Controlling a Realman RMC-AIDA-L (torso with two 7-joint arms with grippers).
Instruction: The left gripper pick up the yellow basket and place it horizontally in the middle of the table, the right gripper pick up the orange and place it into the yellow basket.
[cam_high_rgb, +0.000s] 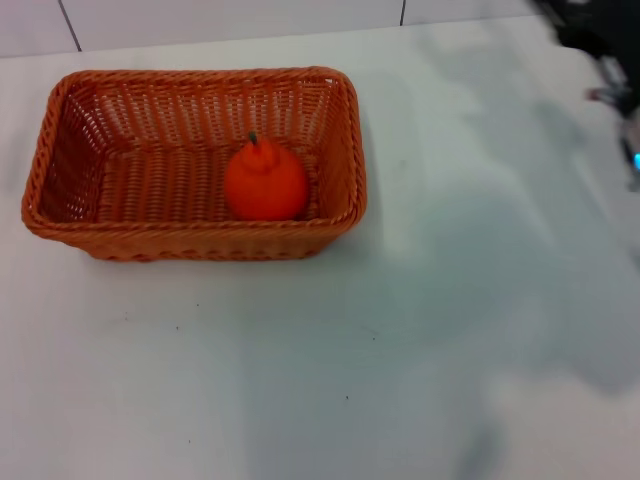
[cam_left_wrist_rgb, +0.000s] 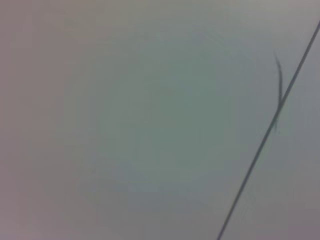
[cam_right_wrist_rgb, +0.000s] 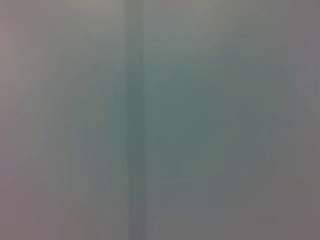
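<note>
The yellow basket (cam_high_rgb: 195, 165), orange-brown woven wicker, lies lengthwise on the white table (cam_high_rgb: 400, 330), left of the middle. The orange (cam_high_rgb: 265, 182) with its green stem stands inside the basket, toward its right end near the front wall. The right gripper (cam_high_rgb: 610, 60) shows only as a dark blurred shape with a blue light at the far right edge, well away from the basket; I cannot tell how its fingers stand. The left gripper is out of view. Both wrist views show only a plain pale surface.
A wall with tile seams (cam_high_rgb: 68, 25) runs along the table's far edge. A thin dark line (cam_left_wrist_rgb: 270, 130) crosses the left wrist view. Soft grey shadows lie on the table's right half.
</note>
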